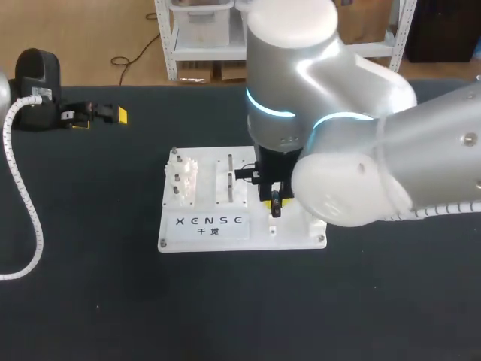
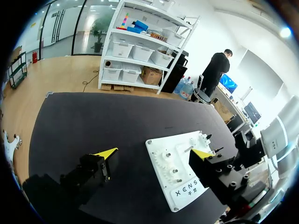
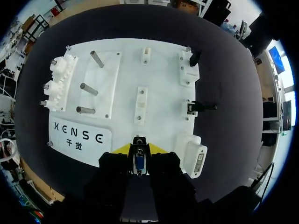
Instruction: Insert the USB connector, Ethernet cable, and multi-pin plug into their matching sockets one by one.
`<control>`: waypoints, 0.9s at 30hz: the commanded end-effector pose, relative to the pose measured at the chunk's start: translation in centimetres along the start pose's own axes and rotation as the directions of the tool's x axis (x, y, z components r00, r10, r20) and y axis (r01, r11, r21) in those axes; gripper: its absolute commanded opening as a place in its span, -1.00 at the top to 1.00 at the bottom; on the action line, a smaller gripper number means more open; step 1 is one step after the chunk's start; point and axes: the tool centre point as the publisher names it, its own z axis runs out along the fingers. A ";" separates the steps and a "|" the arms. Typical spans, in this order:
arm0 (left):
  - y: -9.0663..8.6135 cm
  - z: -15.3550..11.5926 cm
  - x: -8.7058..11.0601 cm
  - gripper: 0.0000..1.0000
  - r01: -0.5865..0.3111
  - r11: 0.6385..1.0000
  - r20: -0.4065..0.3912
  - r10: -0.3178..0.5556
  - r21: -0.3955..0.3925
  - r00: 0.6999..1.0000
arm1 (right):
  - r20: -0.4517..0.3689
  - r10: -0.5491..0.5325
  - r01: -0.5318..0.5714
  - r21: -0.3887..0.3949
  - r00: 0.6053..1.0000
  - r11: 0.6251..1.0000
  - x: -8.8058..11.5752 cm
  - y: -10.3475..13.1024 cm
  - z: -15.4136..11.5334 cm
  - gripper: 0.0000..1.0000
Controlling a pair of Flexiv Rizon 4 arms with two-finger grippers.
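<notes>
A white board (image 1: 203, 226) lies mid-table. My right gripper (image 1: 274, 201) stands over the board's (image 3: 159, 74) front edge, shut on a small black connector (image 3: 138, 158) with a blue and metal face, which looks like the USB connector (image 1: 276, 206). Beside it, a white block with a multi-pin socket (image 3: 198, 161) sits at the board's corner. Two black plugs (image 3: 193, 57) (image 3: 200, 107) sit in holders along the same side. My left gripper (image 1: 98, 116) rests far off at the table's back left, open and empty (image 2: 154, 153).
White gear-like blocks (image 3: 57, 88) and metal pegs (image 3: 88, 88) stand on the board's other side. A low slotted block (image 3: 140, 100) lies in its middle. A white ribbed hose (image 1: 26, 203) trails over the table's left. My right arm (image 1: 361, 150) hangs over the board's right part.
</notes>
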 end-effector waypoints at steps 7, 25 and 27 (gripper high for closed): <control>0.0 0.0 0.0 -1.00 0.000 1.000 0.000 0.000 0.000 1.000 | 0.110 -0.013 0.013 -0.005 0.994 1.000 0.4 -2.2 -2.8 1.00; 0.0 0.0 0.0 -1.00 0.000 1.000 0.000 0.000 0.000 1.000 | 0.128 0.022 -0.029 0.046 0.991 0.999 0.1 -6.1 -3.6 1.00; 0.0 0.0 0.0 -1.00 0.000 1.000 0.000 0.000 0.000 1.000 | 0.126 0.022 -0.029 0.047 0.992 0.999 0.2 -6.2 -3.6 1.00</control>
